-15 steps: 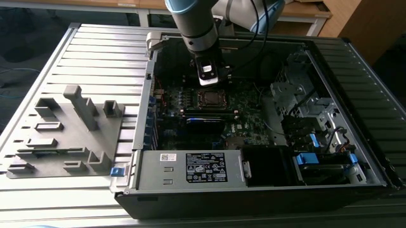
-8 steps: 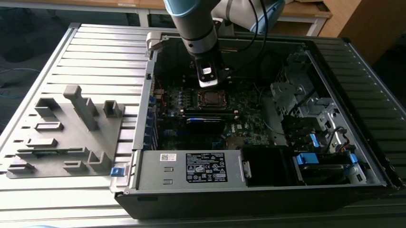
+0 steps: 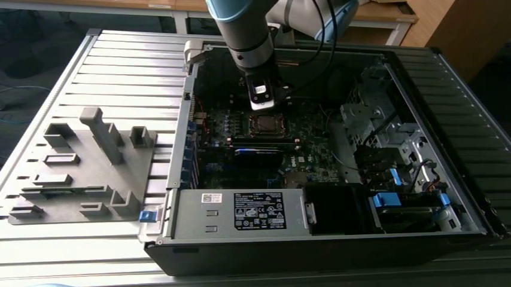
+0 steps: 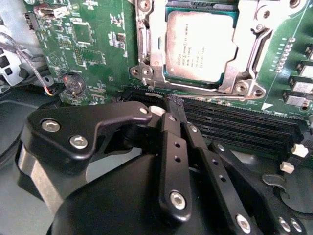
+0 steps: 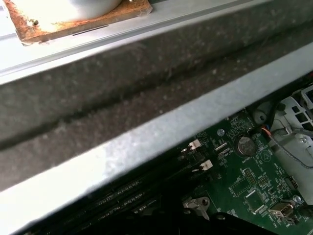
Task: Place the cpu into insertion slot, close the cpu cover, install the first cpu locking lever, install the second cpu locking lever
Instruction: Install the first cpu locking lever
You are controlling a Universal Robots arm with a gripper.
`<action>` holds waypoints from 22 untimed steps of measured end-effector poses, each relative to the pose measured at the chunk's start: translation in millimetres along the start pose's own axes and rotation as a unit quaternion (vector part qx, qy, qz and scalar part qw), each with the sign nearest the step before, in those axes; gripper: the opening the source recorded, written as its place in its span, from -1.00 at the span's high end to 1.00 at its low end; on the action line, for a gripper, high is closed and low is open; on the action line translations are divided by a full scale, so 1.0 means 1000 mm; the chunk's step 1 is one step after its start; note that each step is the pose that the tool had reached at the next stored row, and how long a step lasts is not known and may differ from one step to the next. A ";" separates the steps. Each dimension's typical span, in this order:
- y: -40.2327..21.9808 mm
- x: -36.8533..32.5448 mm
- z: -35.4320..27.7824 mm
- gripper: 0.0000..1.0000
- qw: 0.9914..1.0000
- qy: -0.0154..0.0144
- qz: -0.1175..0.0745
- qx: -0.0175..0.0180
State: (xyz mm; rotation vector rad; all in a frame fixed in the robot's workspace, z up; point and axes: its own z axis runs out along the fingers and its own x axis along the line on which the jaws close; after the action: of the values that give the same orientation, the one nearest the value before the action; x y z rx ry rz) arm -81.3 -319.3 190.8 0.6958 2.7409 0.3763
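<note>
Gripper (image 4: 177, 105) hangs over the motherboard (image 4: 98, 44), fingers pinched together with nothing between them, tips just above the black memory slots (image 4: 234, 125). The cpu (image 4: 198, 44) sits flat in its socket at upper centre of the second wrist view, silver top up, the cpu cover (image 4: 244, 54) framing it. The exterior view shows the whole computer case (image 3: 319, 239), arm (image 3: 243, 36) reaching in from the top.
</note>
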 end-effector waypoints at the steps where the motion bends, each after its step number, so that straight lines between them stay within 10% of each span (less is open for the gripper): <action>1: -0.0001 0.0000 0.0001 0.79 1.000 0.000 0.000 0.000; 14: -0.0019 -0.0007 0.0005 0.79 1.000 -0.003 -0.020 0.012; 22: -0.0032 -0.0001 0.0033 0.79 1.000 -0.002 -0.029 0.012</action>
State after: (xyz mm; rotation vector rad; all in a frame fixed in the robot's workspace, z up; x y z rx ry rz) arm -81.4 -321.5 186.8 0.6213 2.7597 0.3297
